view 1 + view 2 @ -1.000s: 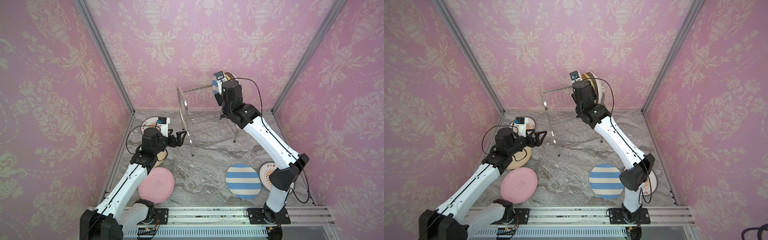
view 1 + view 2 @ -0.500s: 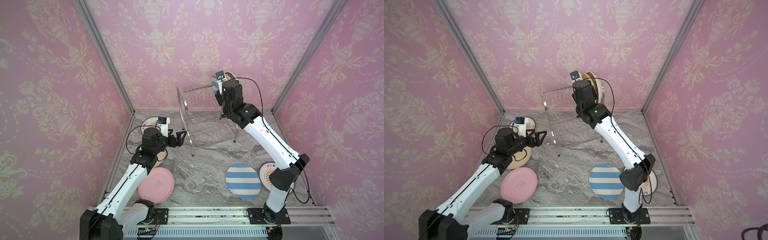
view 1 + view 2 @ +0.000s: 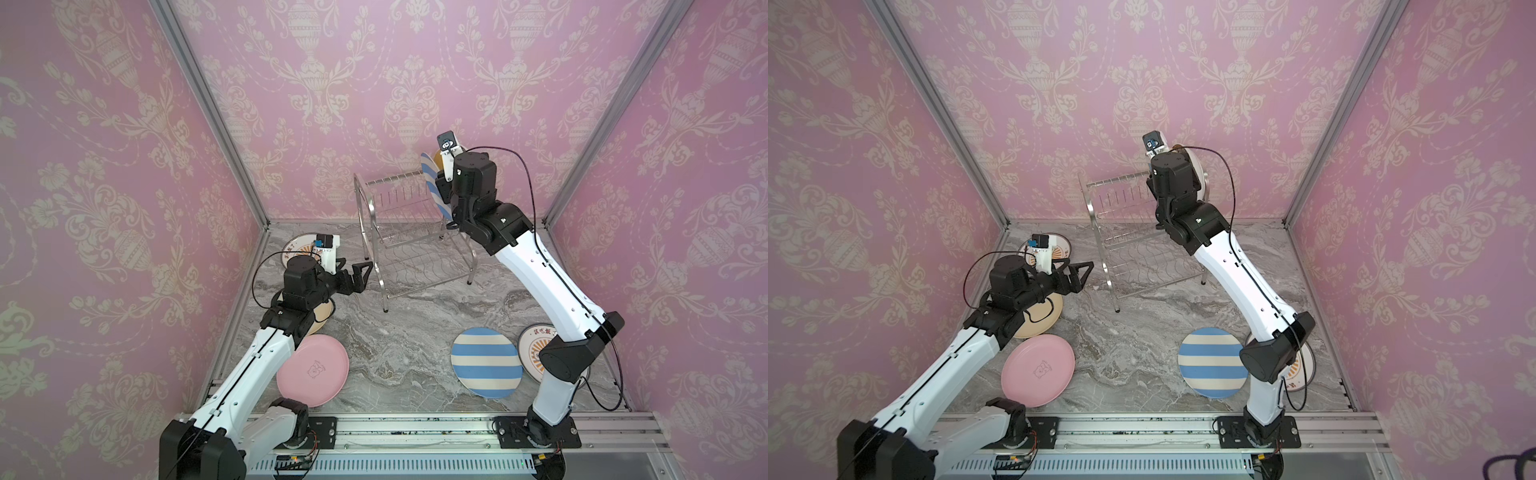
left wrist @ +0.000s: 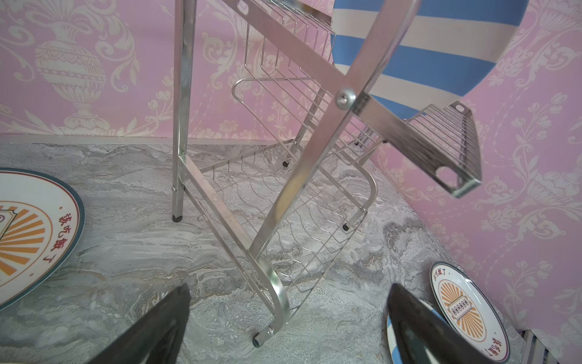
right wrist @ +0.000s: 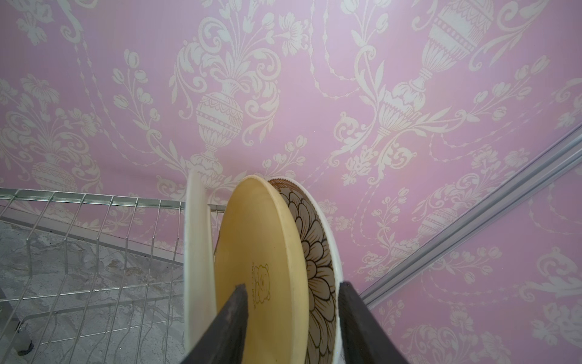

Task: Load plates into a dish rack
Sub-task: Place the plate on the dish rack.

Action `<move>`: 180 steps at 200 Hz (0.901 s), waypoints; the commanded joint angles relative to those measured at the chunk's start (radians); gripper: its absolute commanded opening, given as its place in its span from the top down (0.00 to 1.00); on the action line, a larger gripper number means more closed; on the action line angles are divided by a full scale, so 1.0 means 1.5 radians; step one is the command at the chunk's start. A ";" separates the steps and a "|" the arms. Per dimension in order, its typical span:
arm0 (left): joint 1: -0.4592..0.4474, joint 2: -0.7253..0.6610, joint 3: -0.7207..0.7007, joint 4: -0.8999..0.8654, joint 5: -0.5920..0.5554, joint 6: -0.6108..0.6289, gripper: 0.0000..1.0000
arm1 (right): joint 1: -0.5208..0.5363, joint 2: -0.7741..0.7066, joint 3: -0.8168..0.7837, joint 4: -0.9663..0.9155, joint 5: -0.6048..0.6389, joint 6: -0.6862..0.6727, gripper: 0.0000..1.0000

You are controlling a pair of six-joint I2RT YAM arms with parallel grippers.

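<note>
The chrome dish rack stands toward the back of the marble tabletop. Three plates stand on edge at the right end of its upper tier: a blue-striped plate, then a yellow plate, then a brown floral plate outermost. The right gripper is up at their rims with its jaws parted. One finger crosses the yellow plate's face and the other sits just beside the floral plate's white rim, so it looks released, pinching nothing. Whether that outer finger touches the rim I cannot tell.

Down low, the left gripper hovers just beside the rack's near left leg, jaws spread wide and empty.

Five plates lie flat on the table. On the left there is a pink plate near the front, a cream plate partly under the left arm, and a sunburst plate behind the left wrist. On the right, a second striped plate lies just beside another sunburst plate, which is half hidden by the right arm's elbow.
</note>
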 commanded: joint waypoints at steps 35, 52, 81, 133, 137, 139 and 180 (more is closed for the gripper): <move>0.006 -0.031 0.002 -0.009 0.006 -0.001 0.01 | 0.001 0.030 0.050 0.000 0.036 -0.054 0.51; 0.006 -0.031 0.002 -0.010 0.007 -0.001 0.01 | 0.001 0.024 0.060 -0.014 0.021 -0.040 0.50; 0.005 -0.027 0.003 -0.009 0.008 -0.001 0.01 | 0.001 -0.017 0.053 -0.025 -0.011 -0.010 0.49; 0.006 -0.026 0.006 -0.009 0.008 -0.003 0.01 | 0.001 -0.103 -0.003 -0.083 -0.207 0.079 0.45; 0.006 -0.026 0.006 -0.008 0.008 -0.003 0.01 | 0.001 -0.106 -0.004 -0.091 -0.234 0.091 0.46; 0.006 -0.026 0.006 -0.009 0.008 -0.003 0.01 | 0.002 -0.108 -0.005 -0.094 -0.247 0.097 0.46; 0.005 -0.029 0.008 -0.019 0.006 -0.003 0.01 | 0.004 -0.049 0.089 -0.219 -0.433 0.168 0.46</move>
